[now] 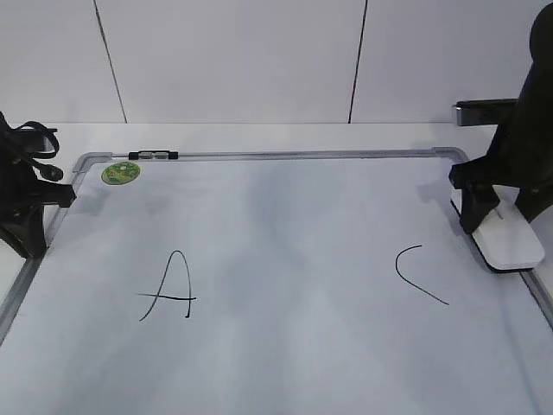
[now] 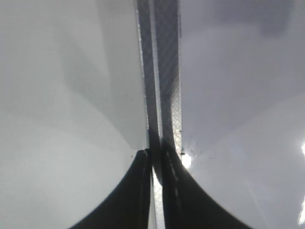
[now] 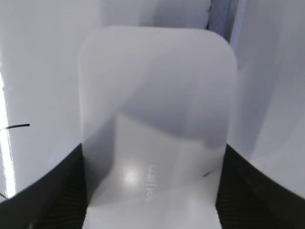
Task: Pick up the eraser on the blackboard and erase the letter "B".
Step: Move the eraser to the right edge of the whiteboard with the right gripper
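The blackboard (image 1: 285, 216) is a white board with a silver frame, lying flat. The white eraser (image 1: 511, 244) lies at its right edge, dark underside down. My right gripper (image 1: 480, 220) is shut on the eraser; in the right wrist view the eraser (image 3: 157, 105) fills the gap between both black jaws (image 3: 151, 191). No letter "B" shows: the board between the "A" (image 1: 170, 290) and the "C" (image 1: 417, 272) is blank. My left gripper (image 1: 34, 233) is shut and empty over the board's left frame rail (image 2: 164, 71); its jaws (image 2: 155, 160) are pressed together.
A black-and-silver marker (image 1: 153, 156) lies on the far frame rail beside a round green sticker (image 1: 120, 173). White tabletop surrounds the board, with a white panelled wall behind. A grey bar (image 1: 484, 111) stands at the far right.
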